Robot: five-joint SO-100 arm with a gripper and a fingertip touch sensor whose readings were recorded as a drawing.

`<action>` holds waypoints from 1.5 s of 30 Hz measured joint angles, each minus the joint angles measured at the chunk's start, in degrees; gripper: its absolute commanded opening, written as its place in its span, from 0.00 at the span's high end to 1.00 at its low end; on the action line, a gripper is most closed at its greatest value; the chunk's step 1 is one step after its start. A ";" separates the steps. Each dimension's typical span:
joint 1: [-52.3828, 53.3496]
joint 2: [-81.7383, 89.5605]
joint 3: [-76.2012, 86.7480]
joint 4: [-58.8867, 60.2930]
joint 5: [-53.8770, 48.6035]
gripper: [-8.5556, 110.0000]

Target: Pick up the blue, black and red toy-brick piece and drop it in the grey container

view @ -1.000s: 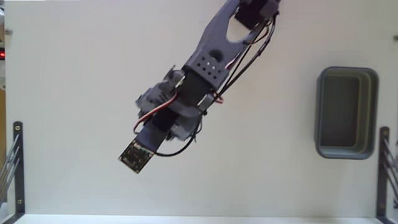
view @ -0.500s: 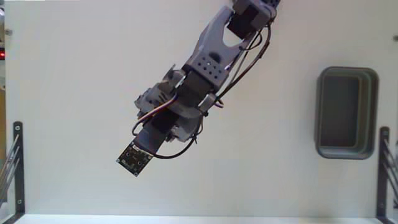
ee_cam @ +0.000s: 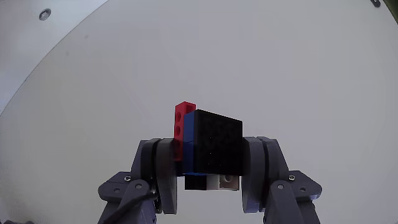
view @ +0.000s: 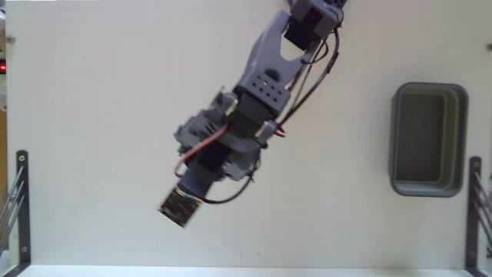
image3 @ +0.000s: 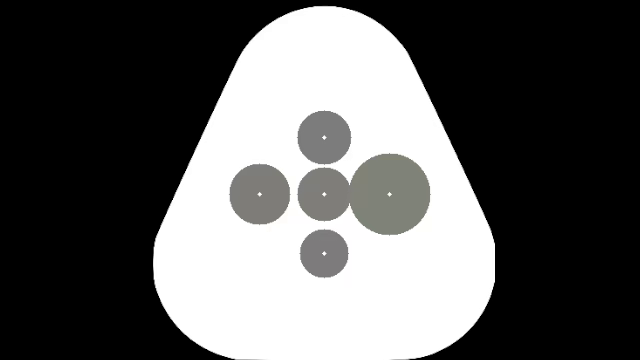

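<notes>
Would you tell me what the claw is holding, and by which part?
The claw grips the toy-brick piece by its two opposite sides, red edge protruding beyond the fingers.

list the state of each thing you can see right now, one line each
toy-brick piece: clamped between the gripper's two fingers in the wrist view; hidden under the arm in the fixed view.
gripper: shut on the toy-brick piece.
grey container: upright on the table at the right of the fixed view, nothing visible inside, well apart from the arm.
table: white, bare around the arm.
</notes>
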 measured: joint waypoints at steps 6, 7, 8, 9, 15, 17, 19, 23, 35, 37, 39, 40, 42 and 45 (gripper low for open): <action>-4.48 0.00 2.02 -0.26 0.00 0.47; -5.45 0.00 2.37 -0.62 0.00 0.47; -6.42 0.00 2.99 -0.97 -0.09 0.47; -7.21 0.09 3.34 -1.05 -0.09 0.47; -12.92 0.79 6.15 -1.14 0.00 0.47; -15.29 0.88 7.38 -2.37 0.00 0.47; -17.49 1.93 8.35 -2.90 -0.09 0.47; -21.97 4.66 10.99 -4.39 -0.09 0.47; -36.04 8.61 18.37 -8.00 0.09 0.47; -38.67 9.40 19.95 -8.09 -0.09 0.47; -41.22 10.02 21.09 -8.44 -0.09 0.47; -42.36 10.46 21.97 -8.79 -0.09 0.47; -44.65 11.07 23.03 -9.76 -0.09 0.47; -47.72 12.30 24.35 -10.28 0.00 0.47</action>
